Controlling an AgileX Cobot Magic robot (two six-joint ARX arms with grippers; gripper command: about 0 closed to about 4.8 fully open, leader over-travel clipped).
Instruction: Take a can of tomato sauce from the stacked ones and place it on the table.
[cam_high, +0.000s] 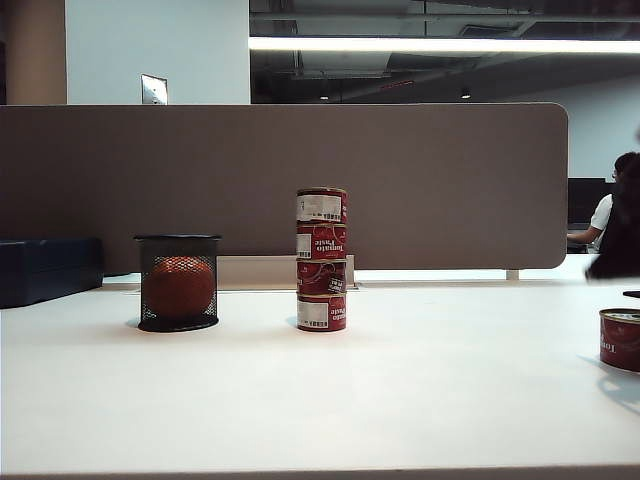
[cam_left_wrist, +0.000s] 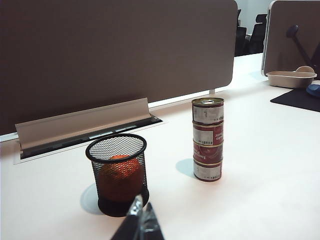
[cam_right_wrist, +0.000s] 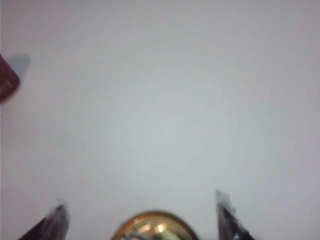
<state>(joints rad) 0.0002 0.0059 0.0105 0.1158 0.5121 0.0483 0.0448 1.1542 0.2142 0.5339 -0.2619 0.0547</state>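
Observation:
Several dark-red tomato sauce cans stand stacked (cam_high: 321, 259) in one upright column mid-table, also seen in the left wrist view (cam_left_wrist: 208, 139). One more can of tomato sauce (cam_high: 620, 340) stands alone on the white table (cam_high: 400, 400) at the far right edge. In the right wrist view its gold top (cam_right_wrist: 155, 227) lies between the spread fingers of my right gripper (cam_right_wrist: 140, 200), with a gap on each side; the gripper is open. My left gripper (cam_left_wrist: 141, 204) is shut and empty, held up well short of the mesh cup, well away from the stack.
A black mesh cup (cam_high: 178, 283) holding an orange ball stands left of the stack. A grey-brown partition (cam_high: 280, 180) runs along the table's back edge, with a cable tray (cam_left_wrist: 85, 125) at its foot. A dark-red can edge (cam_right_wrist: 6, 80) shows in the right wrist view.

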